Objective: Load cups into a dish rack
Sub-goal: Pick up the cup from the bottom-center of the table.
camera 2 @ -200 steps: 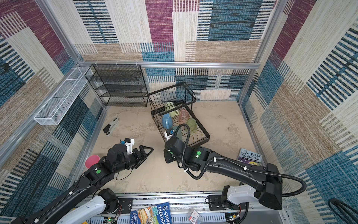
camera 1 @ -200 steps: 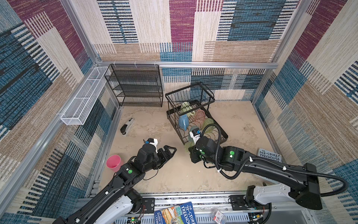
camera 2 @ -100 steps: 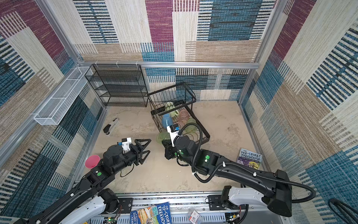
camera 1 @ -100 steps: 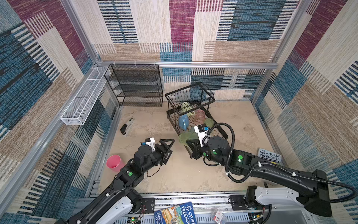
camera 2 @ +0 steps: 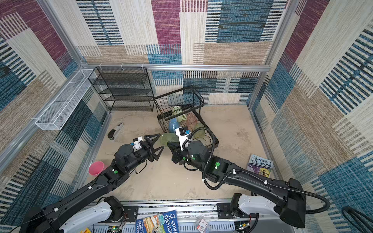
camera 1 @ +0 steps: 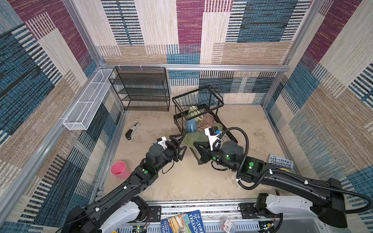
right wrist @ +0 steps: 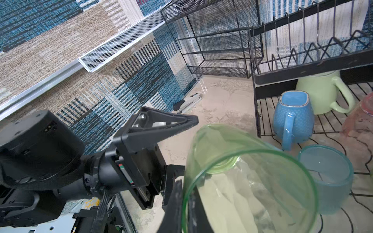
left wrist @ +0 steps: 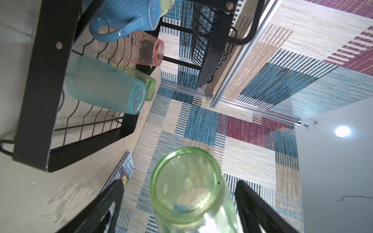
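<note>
Since a second ago the right arm has drawn back from the near corner of the dish rack [left wrist: 38,84] and brought a green tumbler [camera 1: 191,139] into clear sight, while the left gripper [camera 1: 183,142] has swung up toward it. The right gripper [camera 1: 196,143] is pinched shut on the tumbler's rim and holds it on its side, clear of the floor, at about 7 o'clock from the rack, with the base pointing at the left arm. The left gripper stands wide open with a finger on either side of the tumbler. Neither finger touches the plastic yet, as the wrist view shows. This looks like a handover or a change of grip before loading. In the rack, at 12 to 1 o'clock on the floor, are a blue mug [camera 1: 190,126], a pale green mug [camera 1: 194,113], a pink tumbler [camera 1: 207,120] and a teal tumbler [left wrist: 105,86]. A pink cup [camera 1: 119,169] waits on the floor at 9 o'clock. The next move probably needs the left fingers to close on the tumbler's body before the right lets go, and gently, since the thin wall may slip or flex.
</note>
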`<move>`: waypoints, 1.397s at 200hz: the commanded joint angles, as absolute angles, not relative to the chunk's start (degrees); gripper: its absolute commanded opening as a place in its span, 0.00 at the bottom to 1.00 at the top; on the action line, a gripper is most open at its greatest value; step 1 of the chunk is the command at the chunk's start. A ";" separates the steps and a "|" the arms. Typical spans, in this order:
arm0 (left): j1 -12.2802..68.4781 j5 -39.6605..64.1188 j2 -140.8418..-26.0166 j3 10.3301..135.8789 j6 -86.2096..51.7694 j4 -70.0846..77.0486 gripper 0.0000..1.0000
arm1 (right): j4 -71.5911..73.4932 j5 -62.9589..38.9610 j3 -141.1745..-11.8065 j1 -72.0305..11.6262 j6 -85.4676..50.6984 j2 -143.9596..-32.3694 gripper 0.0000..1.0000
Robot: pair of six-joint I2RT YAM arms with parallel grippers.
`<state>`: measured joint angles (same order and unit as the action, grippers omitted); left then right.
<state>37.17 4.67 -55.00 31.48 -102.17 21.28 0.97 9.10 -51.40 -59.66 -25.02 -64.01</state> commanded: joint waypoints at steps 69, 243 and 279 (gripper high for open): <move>37.39 4.61 -61.17 37.29 -105.97 29.62 0.90 | 7.92 5.45 -50.65 -58.17 -24.52 -63.15 0.00; 37.19 6.25 -66.90 40.52 -103.97 33.82 0.63 | 9.11 -2.40 -51.23 -54.58 -25.31 -63.58 0.00; 36.88 4.85 -64.94 42.80 -97.61 27.75 0.59 | 7.79 -1.54 -51.94 -53.80 -25.49 -64.23 0.11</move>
